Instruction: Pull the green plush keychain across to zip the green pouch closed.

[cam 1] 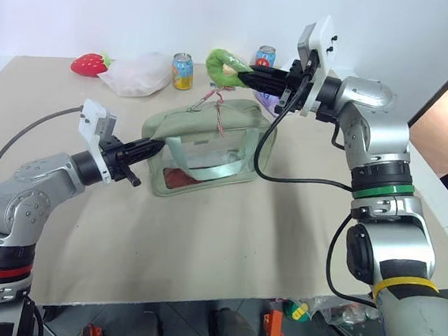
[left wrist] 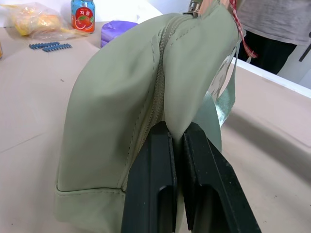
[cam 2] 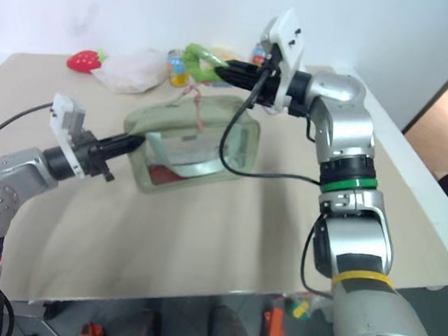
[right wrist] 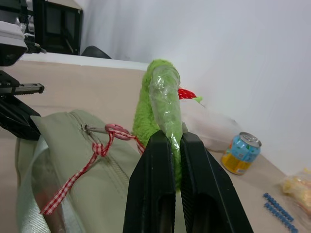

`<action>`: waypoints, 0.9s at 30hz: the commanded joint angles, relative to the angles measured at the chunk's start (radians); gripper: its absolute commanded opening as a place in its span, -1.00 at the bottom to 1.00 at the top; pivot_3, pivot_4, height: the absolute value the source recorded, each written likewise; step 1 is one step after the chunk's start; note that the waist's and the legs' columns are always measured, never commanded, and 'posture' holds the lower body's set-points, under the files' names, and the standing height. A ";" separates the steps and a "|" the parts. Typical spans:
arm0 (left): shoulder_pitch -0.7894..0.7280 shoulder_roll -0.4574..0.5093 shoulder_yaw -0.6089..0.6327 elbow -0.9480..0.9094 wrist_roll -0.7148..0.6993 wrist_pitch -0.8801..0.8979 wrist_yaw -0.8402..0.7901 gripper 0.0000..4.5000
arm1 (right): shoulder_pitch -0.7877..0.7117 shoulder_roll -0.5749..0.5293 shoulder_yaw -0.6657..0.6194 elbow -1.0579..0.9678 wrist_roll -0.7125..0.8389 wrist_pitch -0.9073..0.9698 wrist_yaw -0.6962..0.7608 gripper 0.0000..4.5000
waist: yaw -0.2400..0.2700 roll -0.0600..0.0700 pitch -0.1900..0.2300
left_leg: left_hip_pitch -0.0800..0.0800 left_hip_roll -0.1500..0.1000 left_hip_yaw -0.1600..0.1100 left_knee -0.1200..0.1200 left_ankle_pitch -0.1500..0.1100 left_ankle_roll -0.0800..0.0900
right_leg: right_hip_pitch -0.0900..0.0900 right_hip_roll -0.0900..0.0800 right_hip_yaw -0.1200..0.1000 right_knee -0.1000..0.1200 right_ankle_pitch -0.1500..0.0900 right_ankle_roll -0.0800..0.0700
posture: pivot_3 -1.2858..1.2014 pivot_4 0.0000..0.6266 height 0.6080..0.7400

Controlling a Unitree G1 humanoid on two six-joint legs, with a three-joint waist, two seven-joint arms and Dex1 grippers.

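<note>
The right hand [cam 1: 244, 78] clamps the fuzzy green plush keychain [cam 1: 224, 66] above the green pouch [cam 1: 206, 152], its ring shape half hidden behind black fingers. The left hand [cam 1: 151, 148] pinches a fold of soft fabric at the boxy pouch's end on the tabletop [cam 1: 201, 237]. A red-checked ribbon [right wrist: 92, 160] trails from the zipper pull [right wrist: 87, 128].

Left arm bent at elbow, forearm reaching inward, left gripper [cam 1: 151, 147] level, pointing forward and right, fingers [left wrist: 154, 184] clamped together on fabric fold. Right arm raised higher, elbow bent, forearm crossing inward, wrist turned left. Right gripper [cam 1: 247, 78] level, pointing left, fingers [right wrist: 156, 179] pinched tight on green plush keychain [right wrist: 161, 108].
</note>
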 commanded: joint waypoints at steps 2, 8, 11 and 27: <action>0.004 0.021 0.029 -0.004 0.017 -0.031 -0.007 -1.00 | 0.004 -0.054 -0.054 0.020 0.000 -0.026 -0.027 -0.97 | -0.001 0.000 0.000 | 0.000 0.000 0.000 0.000 0.000 0.000 | 0.000 0.000 0.000 0.000 0.000 0.000 | 0.03 -0.52 1.00; 0.002 0.021 0.028 -0.006 0.037 -0.055 -0.008 -1.00 | 0.008 -0.116 -0.083 0.087 -0.013 -0.049 -0.061 -0.97 | -0.001 0.000 0.000 | 0.000 0.000 0.000 0.000 0.000 0.000 | 0.000 0.000 0.000 0.000 0.000 0.000 | 0.03 -0.52 1.00; 0.001 0.017 0.025 -0.013 0.042 -0.061 -0.008 -1.00 | 0.016 -0.146 -0.092 0.128 -0.029 -0.071 -0.075 -0.97 | -0.001 0.000 0.000 | 0.000 0.000 0.000 0.000 0.000 0.000 | 0.000 0.000 0.000 0.000 0.000 0.000 | 0.03 -0.52 1.00; -0.010 -0.012 -0.003 -0.041 0.076 -0.111 0.009 -1.00 | 0.244 -0.154 -0.039 0.286 -0.205 -0.185 -0.333 -0.97 | -0.006 -0.001 0.000 | 0.002 -0.001 0.003 0.000 0.000 0.000 | 0.001 0.000 0.004 0.000 0.000 0.001 | 0.03 -0.52 1.00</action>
